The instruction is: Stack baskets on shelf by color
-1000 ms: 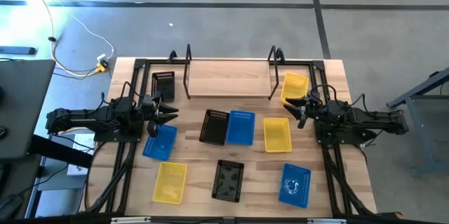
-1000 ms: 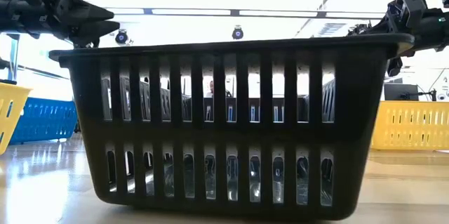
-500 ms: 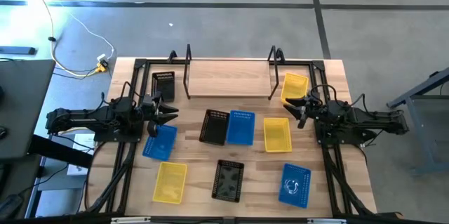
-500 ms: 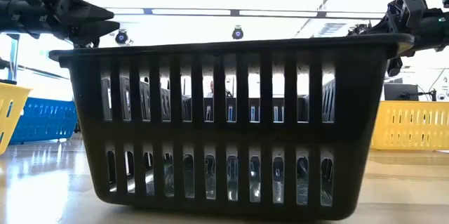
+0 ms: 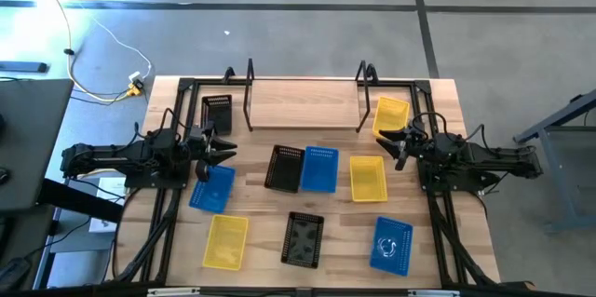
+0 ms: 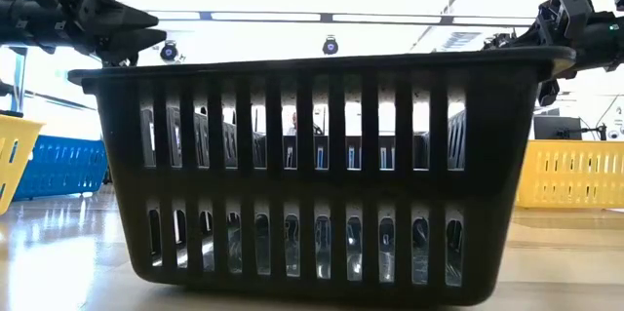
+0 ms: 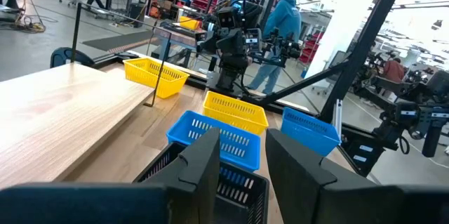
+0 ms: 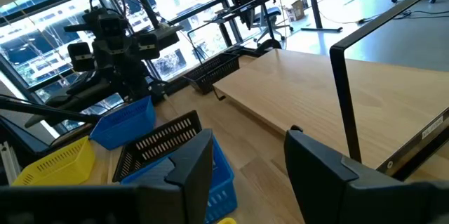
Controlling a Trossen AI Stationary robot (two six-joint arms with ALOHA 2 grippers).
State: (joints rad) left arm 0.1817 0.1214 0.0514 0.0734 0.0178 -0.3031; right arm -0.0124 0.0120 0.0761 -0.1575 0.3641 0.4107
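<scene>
The shelf [image 5: 303, 103] is a light plank with black rod brackets at both ends, at the table's far side. Three black, three blue and three yellow baskets lie apart on the table. One black basket [image 5: 216, 113] sits left of the shelf and one yellow basket [image 5: 390, 115] right of it. A black basket [image 5: 283, 168], a blue one [image 5: 319, 168] and a yellow one [image 5: 368, 177] lie in a row mid-table. My left gripper [image 5: 223, 152] is open and empty above a blue basket [image 5: 212, 187]. My right gripper [image 5: 396, 141] is open and empty beside the far yellow basket.
Near the front edge lie a yellow basket [image 5: 225, 240], a black one [image 5: 304, 238] and a blue one [image 5: 391, 244]. The black one fills the low view [image 6: 322, 165]. A person [image 7: 277, 24] stands in the room beyond the table.
</scene>
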